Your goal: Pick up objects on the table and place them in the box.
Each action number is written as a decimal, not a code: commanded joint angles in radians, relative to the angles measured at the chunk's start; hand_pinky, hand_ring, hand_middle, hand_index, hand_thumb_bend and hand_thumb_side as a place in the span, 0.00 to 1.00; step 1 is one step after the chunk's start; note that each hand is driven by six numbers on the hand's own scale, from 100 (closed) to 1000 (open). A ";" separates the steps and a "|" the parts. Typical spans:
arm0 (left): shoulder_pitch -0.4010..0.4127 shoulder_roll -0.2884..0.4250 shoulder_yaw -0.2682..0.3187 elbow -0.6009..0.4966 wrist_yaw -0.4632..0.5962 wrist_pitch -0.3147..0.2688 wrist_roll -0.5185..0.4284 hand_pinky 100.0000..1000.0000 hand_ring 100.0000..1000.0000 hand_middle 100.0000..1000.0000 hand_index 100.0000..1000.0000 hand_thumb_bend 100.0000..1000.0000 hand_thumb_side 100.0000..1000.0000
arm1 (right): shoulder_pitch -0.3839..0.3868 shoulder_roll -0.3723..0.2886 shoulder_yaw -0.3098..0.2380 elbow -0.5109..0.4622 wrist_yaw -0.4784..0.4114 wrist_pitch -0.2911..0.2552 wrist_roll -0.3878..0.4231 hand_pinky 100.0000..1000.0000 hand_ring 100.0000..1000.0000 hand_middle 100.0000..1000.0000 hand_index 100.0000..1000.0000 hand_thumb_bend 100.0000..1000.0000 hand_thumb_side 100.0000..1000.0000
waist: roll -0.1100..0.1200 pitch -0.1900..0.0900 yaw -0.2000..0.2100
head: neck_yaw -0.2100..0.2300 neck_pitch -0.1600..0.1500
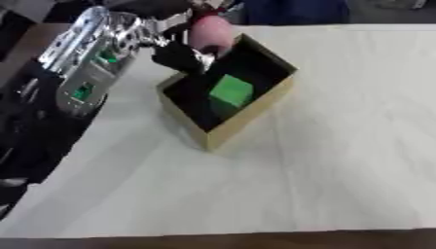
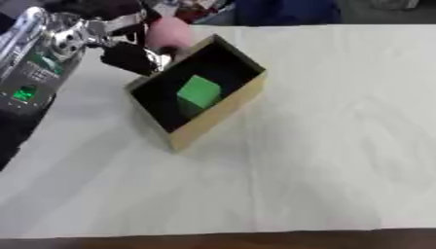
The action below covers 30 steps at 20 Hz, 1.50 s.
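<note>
A tan cardboard box [image 1: 249, 118] with a dark inside stands askew on the white table, toward the back left. A green cube [image 1: 231, 91] lies inside it. My left arm comes in from the upper left, silver and black. My left hand [image 1: 180, 56] hovers at the box's far left corner, its dark fingers curled round a pink rounded object [image 1: 210, 32] held just above the rim. How the fingers sit on the far side of the pink object is hidden. My right hand shows in neither view.
The white table covering [image 1: 340, 146] stretches to the right and front of the box. Its front edge runs along the bottom of the views. Dark equipment [image 1: 26, 141] lies off the table's left edge. Dark and blue shapes show beyond the far edge.
</note>
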 commanded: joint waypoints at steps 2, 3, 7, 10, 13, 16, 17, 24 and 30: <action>-0.025 -0.004 -0.009 0.041 -0.033 0.002 -0.006 0.64 0.57 0.53 0.71 0.00 0.48 | -0.015 -0.013 -0.010 -0.014 -0.004 0.004 -0.002 0.97 0.98 0.58 0.86 0.00 0.74 | -0.001 -0.018 0.000 | 0.004 0.002; -0.024 -0.005 -0.013 0.049 -0.041 -0.003 -0.008 0.64 0.58 0.53 0.73 0.00 0.48 | -0.015 -0.013 -0.010 -0.014 -0.005 0.004 -0.002 0.97 0.98 0.58 0.86 0.00 0.74 | -0.002 -0.018 0.000 | 0.004 0.002; -0.022 -0.010 -0.026 0.077 -0.083 -0.029 -0.031 0.66 0.62 0.56 0.80 0.00 0.50 | -0.016 -0.012 -0.010 -0.014 -0.004 0.004 -0.001 0.97 0.98 0.58 0.86 0.00 0.74 | -0.003 -0.016 0.000 | 0.003 0.002; -0.020 -0.010 -0.032 0.082 -0.103 -0.054 -0.055 0.72 0.72 0.67 0.90 0.12 0.53 | -0.016 -0.011 -0.011 -0.014 -0.004 0.004 -0.001 0.97 0.98 0.58 0.86 0.00 0.74 | -0.004 -0.016 0.000 | 0.002 0.002; -0.017 -0.007 -0.030 0.076 -0.124 -0.072 -0.065 0.78 0.79 0.74 0.96 0.41 0.60 | -0.016 -0.011 -0.011 -0.014 -0.005 0.004 -0.001 0.97 0.98 0.58 0.86 0.00 0.74 | -0.004 -0.017 0.000 | -0.001 0.001; -0.013 -0.003 -0.025 0.067 -0.150 -0.083 -0.068 0.79 0.80 0.76 0.97 0.53 0.63 | -0.015 -0.010 -0.012 -0.014 -0.005 0.005 -0.002 0.97 0.98 0.58 0.86 0.00 0.74 | -0.003 -0.018 0.000 | -0.006 -0.001; -0.011 -0.002 -0.023 0.064 -0.156 -0.085 -0.069 0.79 0.80 0.76 0.97 0.54 0.64 | -0.015 -0.010 -0.012 -0.014 -0.005 0.005 -0.002 0.97 0.98 0.58 0.86 0.00 0.74 | -0.003 -0.018 0.001 | -0.007 -0.001; 0.011 0.004 0.015 -0.018 -0.161 -0.072 -0.031 0.79 0.81 0.76 0.96 0.59 0.77 | -0.013 -0.008 -0.015 -0.015 -0.006 0.007 -0.006 0.97 0.98 0.58 0.86 0.00 0.74 | -0.006 -0.021 0.002 | -0.036 -0.004; 0.033 0.012 0.057 -0.114 -0.143 -0.029 0.027 0.78 0.80 0.76 0.96 0.60 0.86 | -0.013 -0.006 -0.017 -0.017 -0.008 0.008 -0.011 0.97 0.98 0.58 0.86 0.00 0.73 | -0.009 -0.024 0.005 | -0.051 -0.009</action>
